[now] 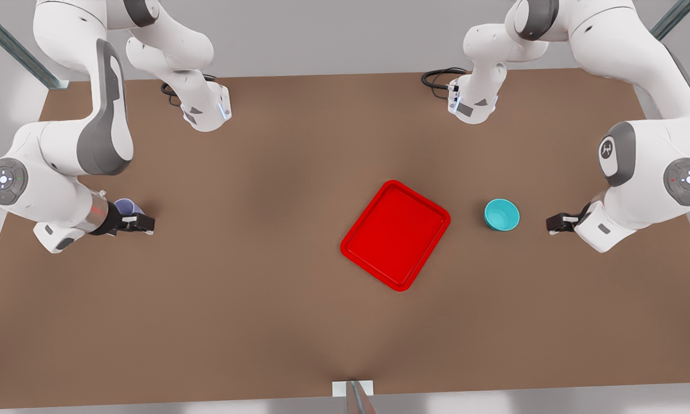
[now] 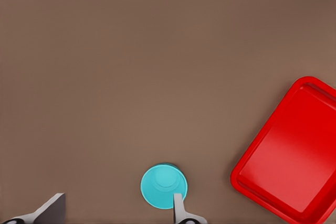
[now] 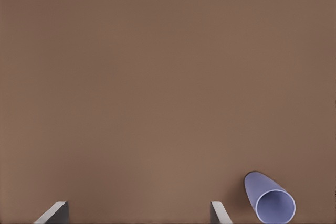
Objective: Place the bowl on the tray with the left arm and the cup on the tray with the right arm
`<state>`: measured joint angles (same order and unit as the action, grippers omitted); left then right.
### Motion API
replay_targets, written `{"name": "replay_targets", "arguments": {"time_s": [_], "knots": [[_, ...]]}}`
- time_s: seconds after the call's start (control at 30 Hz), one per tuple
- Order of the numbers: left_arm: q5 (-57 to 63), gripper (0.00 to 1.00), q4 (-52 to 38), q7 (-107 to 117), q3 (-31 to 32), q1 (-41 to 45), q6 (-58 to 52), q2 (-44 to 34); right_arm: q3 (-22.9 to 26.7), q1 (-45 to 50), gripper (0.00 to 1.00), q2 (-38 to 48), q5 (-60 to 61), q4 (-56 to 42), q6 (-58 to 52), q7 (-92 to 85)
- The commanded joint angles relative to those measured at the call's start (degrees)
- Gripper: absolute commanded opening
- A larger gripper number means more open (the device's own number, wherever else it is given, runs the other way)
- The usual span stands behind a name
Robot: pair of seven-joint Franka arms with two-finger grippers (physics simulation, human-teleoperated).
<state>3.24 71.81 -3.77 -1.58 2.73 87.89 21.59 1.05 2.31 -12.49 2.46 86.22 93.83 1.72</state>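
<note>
The left tool hung open just beside the bowl, not yet around it. The right tool, also open, hung next to the cup near the opposite desk edge. The tray lay bare mid-desk, closer to the bowl. Both arms seemed at the approach step; next, each needs centring over its item before closing. No readable writing.

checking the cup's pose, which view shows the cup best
The right wrist view: the cup shows whole, mouth and side visible, beside the right pincer. In the front view the arm hides most of the cup.
</note>
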Motion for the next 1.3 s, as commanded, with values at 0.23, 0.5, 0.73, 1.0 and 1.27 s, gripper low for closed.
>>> {"name": "replay_targets", "arguments": {"time_s": [0.23, 0.5, 0.73, 1.0, 1.27], "knots": [[-12.1, 1.0, 35.1, -6.2, -5.4, 0.0, 23.9, -8.6, 0.7, -0.1, 1.0, 0.9, 0.0, 3.1, 1.4, -0.5], [-15.7, 1.0, 49.2, -10.8, -8.2, 0.0, 33.5, -5.1, 9.8, -0.4, 1.0, 7.1, -0.3, 21.0, 8.8, -12.8], [-15.7, 1.0, 50.3, -10.9, -9.3, -0.2, 37.3, 2.0, 12.4, -0.9, 1.0, 12.0, -4.9, 38.7, 26.0, -13.5], [-16.7, 0.28, 50.3, -10.8, -9.3, -0.1, 36.8, 2.9, 16.7, -1.8, 1.0, 8.9, -4.8, 41.7, 30.4, -14.6], [-18.4, 0.21, 49.8, -10.3, -9.3, -0.1, 36.7, 4.3, 17.8, 0.1, 1.0, 8.3, -4.6, 43.3, 32.6, -15.2]]}}
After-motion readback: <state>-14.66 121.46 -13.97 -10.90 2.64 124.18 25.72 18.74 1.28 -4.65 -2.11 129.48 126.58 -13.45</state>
